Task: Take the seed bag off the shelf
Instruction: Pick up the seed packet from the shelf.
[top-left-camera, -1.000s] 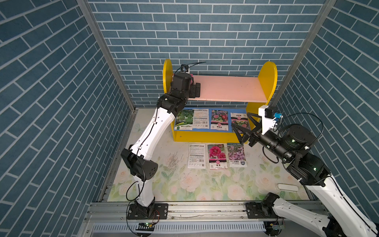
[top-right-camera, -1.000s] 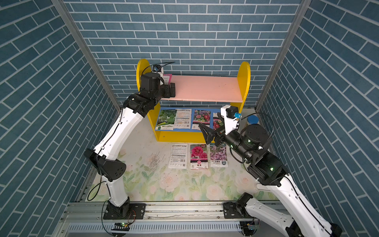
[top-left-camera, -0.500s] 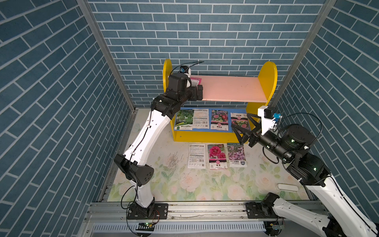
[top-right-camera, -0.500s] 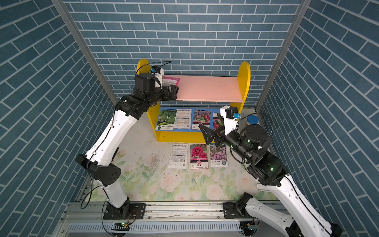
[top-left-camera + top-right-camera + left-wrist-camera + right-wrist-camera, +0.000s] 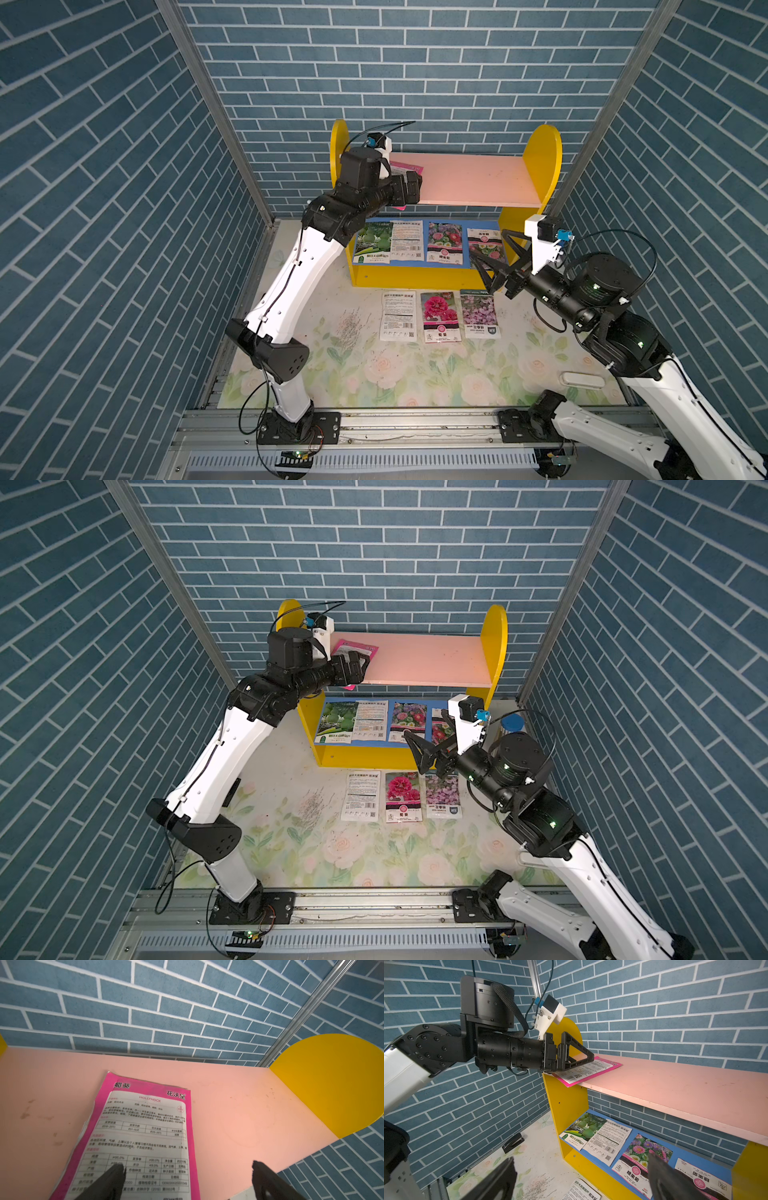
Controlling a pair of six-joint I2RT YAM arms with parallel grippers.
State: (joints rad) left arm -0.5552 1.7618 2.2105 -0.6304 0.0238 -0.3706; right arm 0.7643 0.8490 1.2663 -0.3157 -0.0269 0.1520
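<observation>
Left arm (image 5: 303, 270) has swung its elbow out sideways since a sec ago, so the pink seed bag (image 5: 145, 1132) now peeks out from under the wrist; right arm (image 5: 552, 291) hasn't budged. Bag's flat on the shelf (image 5: 478, 183), on the pink top board at the end by the left yellow panel, w/ its near end hanging past the front edge.

Left jaws are spread fully & hold nothing. One tip sits over the bag, the other over bare board, side by side along the board. Can't tell if that tip's touching paper. Right jaws are also wide open & empty, parked in front of the blue lower board.

IMO we shouldn't just squeeze from here, that'd prob only scrunch or skate over a flat packet. Better bet: roll the wrist approx a quarter turn and come in at the overhang, one jaw above & one below. Then we close gently, deep enough to hold thin paper, and pull straight out w/o snagging the yellow panel.
</observation>
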